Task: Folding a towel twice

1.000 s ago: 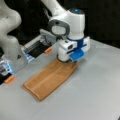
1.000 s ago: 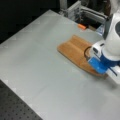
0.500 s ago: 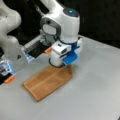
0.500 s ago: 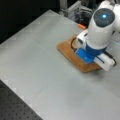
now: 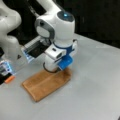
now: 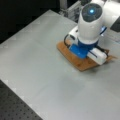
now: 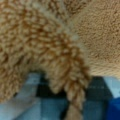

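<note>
- At a front view's left, a small orange clip lies on the grey table, apart from the towel.
- The towel is a narrow tan strip with its right end lifted in a front view, which I judge to be one fold already made; the second fold does not look finished.
- The gripper is raised, holding up the towel's right end in a front view, and over its middle-right in a front view, touching the cloth.
- In the wrist view a bunched ridge of towel rises right up against the camera, so the gripper appears closed on a pinch of cloth.
- At a front view's right, the table is bare grey.
</note>
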You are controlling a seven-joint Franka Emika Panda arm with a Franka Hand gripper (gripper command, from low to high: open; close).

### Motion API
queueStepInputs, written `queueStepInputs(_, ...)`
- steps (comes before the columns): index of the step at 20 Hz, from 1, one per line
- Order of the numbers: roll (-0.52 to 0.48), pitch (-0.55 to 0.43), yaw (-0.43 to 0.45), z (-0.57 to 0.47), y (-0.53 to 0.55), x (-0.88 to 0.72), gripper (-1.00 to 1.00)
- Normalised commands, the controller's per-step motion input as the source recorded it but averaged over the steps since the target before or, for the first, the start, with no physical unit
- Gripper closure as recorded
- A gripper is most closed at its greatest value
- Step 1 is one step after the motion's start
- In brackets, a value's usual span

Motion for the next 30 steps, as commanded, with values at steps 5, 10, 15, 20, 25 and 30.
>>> queueStepInputs(5,0.138,0.085,0.098,0.08,-0.46,-0.10,1.00)
queueStepInputs(10,0.096,0.062,0.153,0.06,-0.41,-0.09,1.00)
queueStepInputs(15,0.036,0.060,0.180,0.08,-0.38,-0.05,1.00)
queueStepInputs(20,-0.015,0.065,0.247,0.07,-0.44,0.04,1.00)
queueStepInputs(25,-0.036,0.054,0.247,0.00,-0.44,0.14,1.00)
queueStepInputs(30,-0.041,0.040,0.256,-0.03,-0.33,0.21,1.00)
